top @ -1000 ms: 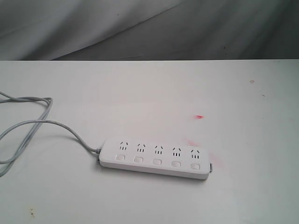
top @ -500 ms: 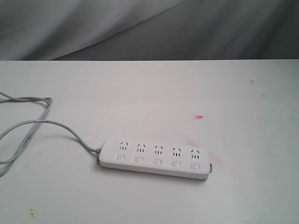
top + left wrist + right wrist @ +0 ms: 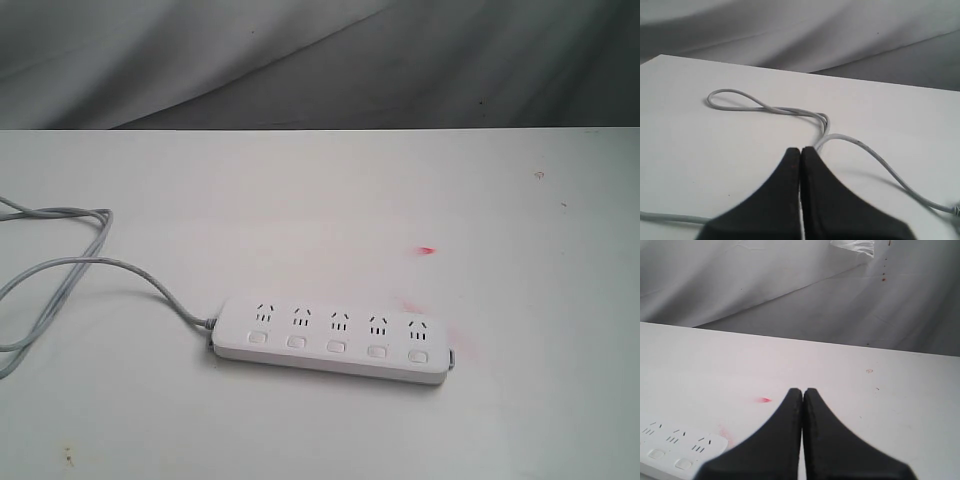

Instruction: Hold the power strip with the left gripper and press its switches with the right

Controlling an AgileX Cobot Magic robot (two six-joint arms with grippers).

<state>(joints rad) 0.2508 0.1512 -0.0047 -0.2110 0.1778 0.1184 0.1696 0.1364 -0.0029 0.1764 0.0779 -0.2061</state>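
Note:
The white power strip lies flat on the white table, its long side running left to right, with a row of small white switches under the sockets. Its grey cord leaves the left end and loops off to the left. One end of the power strip shows in the right wrist view beside the black right gripper, which is shut and empty, apart from the strip. The left gripper is shut and empty above the table, with the cord lying just beyond its tips. Neither arm shows in the exterior view.
A small red mark and a pink smear stain the table near the strip's right end. Grey cloth hangs behind the table's far edge.

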